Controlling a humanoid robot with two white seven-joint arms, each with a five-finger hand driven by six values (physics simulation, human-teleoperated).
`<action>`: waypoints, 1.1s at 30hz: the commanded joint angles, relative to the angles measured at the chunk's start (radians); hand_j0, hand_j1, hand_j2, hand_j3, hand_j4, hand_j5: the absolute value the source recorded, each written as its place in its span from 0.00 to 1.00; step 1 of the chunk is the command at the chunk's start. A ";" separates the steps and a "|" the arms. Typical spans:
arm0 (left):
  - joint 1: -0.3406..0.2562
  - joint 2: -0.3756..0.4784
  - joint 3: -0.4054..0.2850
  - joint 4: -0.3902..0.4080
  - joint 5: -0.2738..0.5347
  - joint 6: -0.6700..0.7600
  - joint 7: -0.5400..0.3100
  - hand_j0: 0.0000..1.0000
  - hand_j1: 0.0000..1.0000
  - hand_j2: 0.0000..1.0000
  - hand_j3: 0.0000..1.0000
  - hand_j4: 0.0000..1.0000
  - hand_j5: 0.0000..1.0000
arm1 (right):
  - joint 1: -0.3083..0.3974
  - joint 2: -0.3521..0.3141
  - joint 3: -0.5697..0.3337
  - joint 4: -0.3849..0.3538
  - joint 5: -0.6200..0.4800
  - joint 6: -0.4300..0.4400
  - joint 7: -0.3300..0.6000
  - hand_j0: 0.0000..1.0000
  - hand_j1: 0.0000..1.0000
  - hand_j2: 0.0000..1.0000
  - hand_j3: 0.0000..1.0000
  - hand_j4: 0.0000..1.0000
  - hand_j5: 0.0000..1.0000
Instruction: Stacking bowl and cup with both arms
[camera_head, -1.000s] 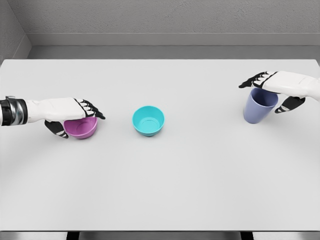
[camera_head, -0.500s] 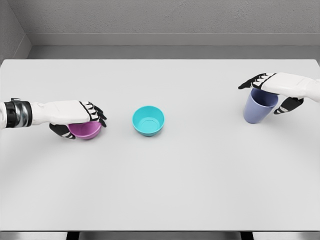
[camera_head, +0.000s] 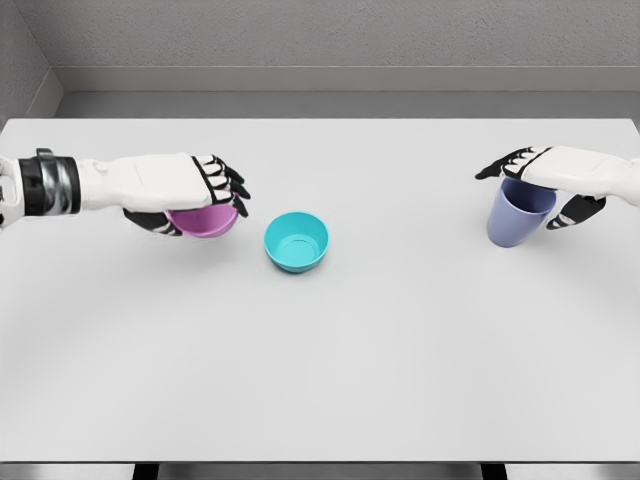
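Note:
My left hand (camera_head: 195, 205) is shut on a pink bowl (camera_head: 203, 221) and holds it off the table, just left of a teal bowl (camera_head: 296, 241) that stands near the table's middle. At the far right a blue-violet cup (camera_head: 514, 218) stands on the table. My right hand (camera_head: 545, 190) is around its rim, fingers on the far side and thumb on the near right side. Most of the pink bowl's opening is hidden under my left palm.
The white table (camera_head: 330, 360) reaches a grey wall at the back. Bare surface lies between the teal bowl and the cup.
My left hand has lifted the pink bowl and carried it up and to the right, toward the teal bowl. The right hand and cup have stayed in place.

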 joint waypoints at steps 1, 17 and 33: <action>-0.002 -0.047 0.001 -0.005 0.009 0.004 -0.001 0.65 0.65 0.65 0.65 0.65 0.65 | 0.000 -0.001 0.001 0.000 -0.005 0.003 0.000 1.00 1.00 1.00 1.00 1.00 1.00; -0.017 -0.204 -0.023 0.007 -0.005 0.004 -0.001 0.65 0.65 0.65 0.65 0.65 0.65 | 0.002 -0.004 0.008 -0.014 -0.004 0.003 0.000 1.00 1.00 1.00 1.00 1.00 1.00; -0.017 -0.219 -0.083 0.042 -0.040 0.004 -0.001 0.68 0.68 0.68 0.68 0.68 0.68 | 0.000 0.004 0.039 -0.003 -0.001 0.003 0.000 1.00 1.00 1.00 1.00 1.00 1.00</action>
